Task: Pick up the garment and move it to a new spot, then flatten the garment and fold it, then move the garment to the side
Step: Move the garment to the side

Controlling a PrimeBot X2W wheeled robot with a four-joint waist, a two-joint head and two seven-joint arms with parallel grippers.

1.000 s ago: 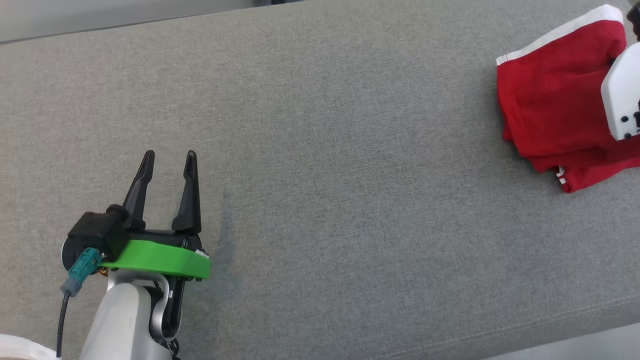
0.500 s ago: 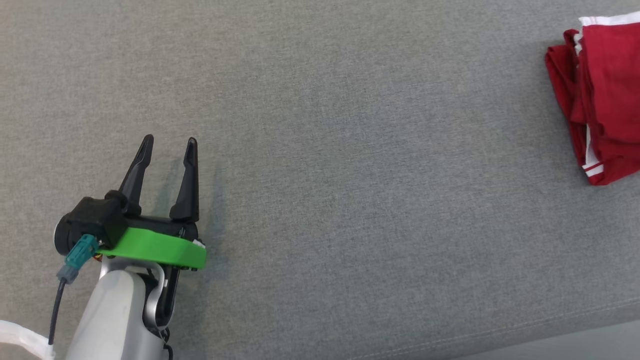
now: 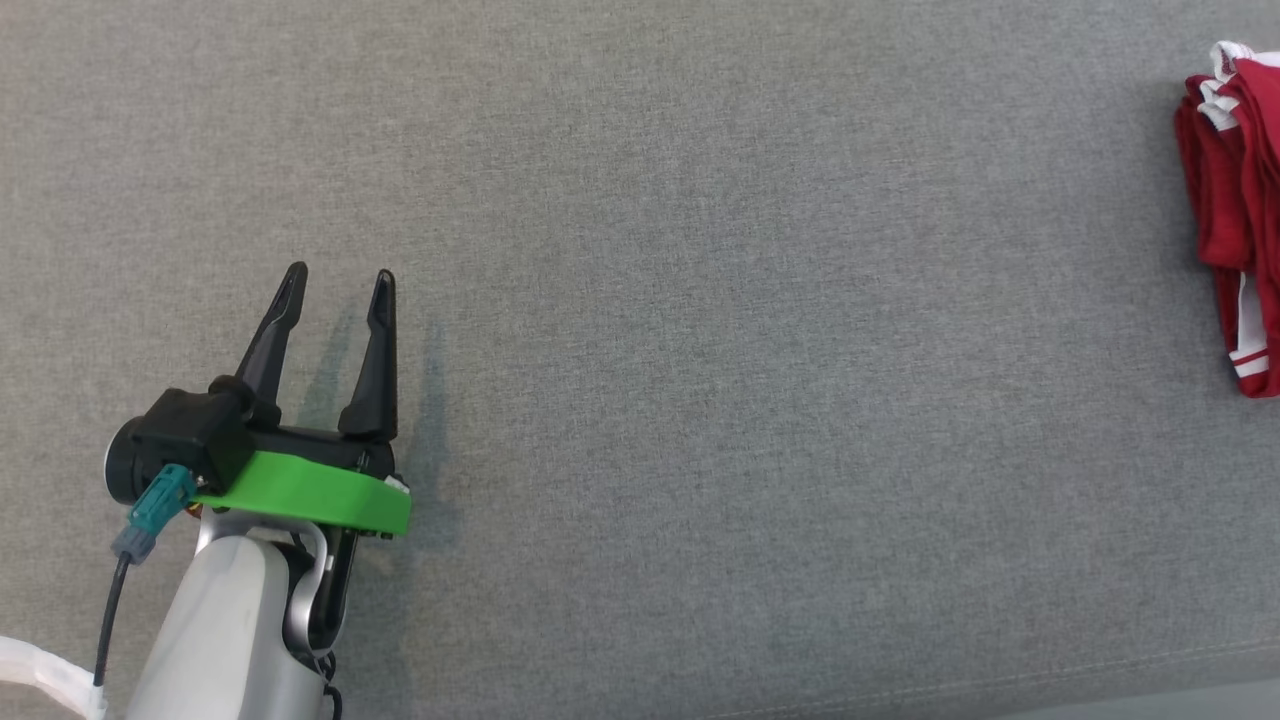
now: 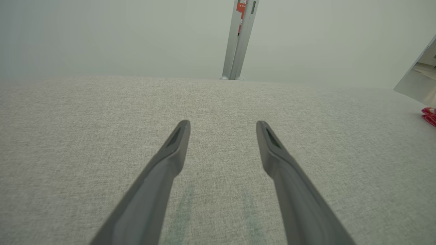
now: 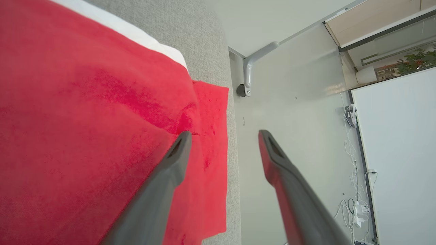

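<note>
Head camera has swung since a second ago, and the folded red garment (image 3: 1235, 200) with white trim now sits at the frame's right edge on the grey cushion (image 3: 700, 350). Right gripper (image 5: 223, 133) hangs over it, jaws spread, gripping nothing. Left gripper (image 3: 341, 273), lower left, is spread too. Red label (image 4: 242, 7) on a far post (image 4: 235, 51) is unreadable.

Garment (image 3: 1228, 180) on padded surface (image 3: 700, 300), far right edge; left gripper (image 3: 340, 273) well apart, lower left.
</note>
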